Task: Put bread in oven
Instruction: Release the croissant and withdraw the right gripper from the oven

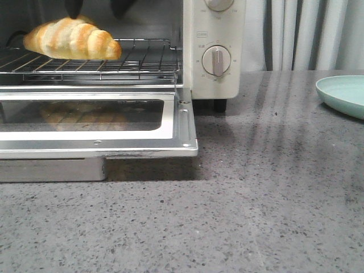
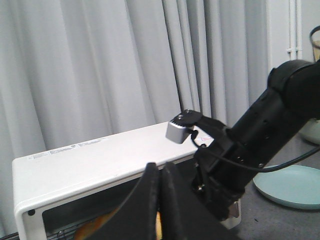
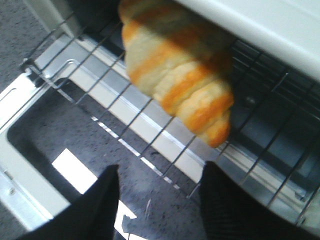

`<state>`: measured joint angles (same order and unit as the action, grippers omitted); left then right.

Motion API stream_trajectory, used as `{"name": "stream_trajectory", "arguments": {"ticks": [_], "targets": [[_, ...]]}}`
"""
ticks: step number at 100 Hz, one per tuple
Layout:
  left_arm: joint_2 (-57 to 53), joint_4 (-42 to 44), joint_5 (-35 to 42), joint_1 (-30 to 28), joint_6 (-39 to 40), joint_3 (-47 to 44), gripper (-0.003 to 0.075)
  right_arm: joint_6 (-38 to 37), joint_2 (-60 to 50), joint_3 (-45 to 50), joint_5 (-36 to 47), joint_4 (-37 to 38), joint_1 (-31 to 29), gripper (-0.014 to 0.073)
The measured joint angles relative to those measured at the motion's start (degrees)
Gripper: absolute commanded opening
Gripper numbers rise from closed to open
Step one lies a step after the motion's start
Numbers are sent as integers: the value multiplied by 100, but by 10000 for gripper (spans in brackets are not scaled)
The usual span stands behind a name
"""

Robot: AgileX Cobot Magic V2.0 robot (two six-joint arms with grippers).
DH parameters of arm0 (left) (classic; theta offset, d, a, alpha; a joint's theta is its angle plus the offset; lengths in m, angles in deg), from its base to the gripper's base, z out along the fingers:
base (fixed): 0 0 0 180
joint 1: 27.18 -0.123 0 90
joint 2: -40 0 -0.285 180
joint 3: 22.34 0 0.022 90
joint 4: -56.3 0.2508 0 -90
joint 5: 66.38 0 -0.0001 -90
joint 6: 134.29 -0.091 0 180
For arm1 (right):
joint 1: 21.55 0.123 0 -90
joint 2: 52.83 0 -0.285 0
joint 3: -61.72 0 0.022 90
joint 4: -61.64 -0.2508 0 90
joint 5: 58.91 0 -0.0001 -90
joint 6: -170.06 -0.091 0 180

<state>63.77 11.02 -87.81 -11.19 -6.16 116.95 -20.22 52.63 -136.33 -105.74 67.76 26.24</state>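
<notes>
Golden, cream-banded bread on the open cream-white oven's wire rack.

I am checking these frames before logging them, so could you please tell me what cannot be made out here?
- Front view: the oven is cut off by the top and left edges; its upper dial is half shown.
- Front view: only the right pincer finger ends show.
- Left wrist view: the bread is mostly hidden behind the left pincer.
- Right wrist view: the bread's far end is blurred and cropped.

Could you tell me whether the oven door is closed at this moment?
No, the oven door is folded down flat, with the bread on the wire rack.
</notes>
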Motion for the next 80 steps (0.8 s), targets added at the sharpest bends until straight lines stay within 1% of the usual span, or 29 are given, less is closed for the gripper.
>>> {"name": "stream_trajectory", "arguments": {"ticks": [1, 2, 3, 5, 9, 20, 25, 40, 52, 58, 71, 80], "targets": [[0, 0, 17, 0, 0, -20, -22, 0, -25, 25, -12, 15, 19, 110], [0, 0, 20, 0, 0, -22, -22, 0, -76, 41, -13, 25, 59, 60], [0, 3, 43, 0, 0, -49, -22, 0, -101, 57, -13, 35, 80, 60], [0, 3, 50, 0, 0, -75, -22, 0, -188, 113, -23, 65, 143, -4], [0, 13, 80, 0, 0, -121, -22, 0, -391, 252, -23, 167, 279, -80], [0, 26, 95, 0, 0, -226, -21, 0, -1108, 743, 36, 530, 635, -69], [0, 26, 106, 0, 0, -249, -21, 0, -1608, 991, 136, 720, 735, -69], [0, 26, 106, 0, 0, -366, -21, 7, -3217, 1894, 520, 1472, 762, -69], [0, 26, 106, 0, 0, -489, -21, 13, -4635, 2914, 776, 2093, 762, -70], [0, 26, 106, 0, 0, -562, -21, 22, -5391, 3568, 905, 2344, 762, -70], [0, 26, 87, 0, 0, -738, -21, 26, -6935, 4933, 1071, 2693, 762, -70], [0, -36, 74, 0, 0, -819, -21, 36, -7912, 5600, 1081, 2959, 762, -70]]}}
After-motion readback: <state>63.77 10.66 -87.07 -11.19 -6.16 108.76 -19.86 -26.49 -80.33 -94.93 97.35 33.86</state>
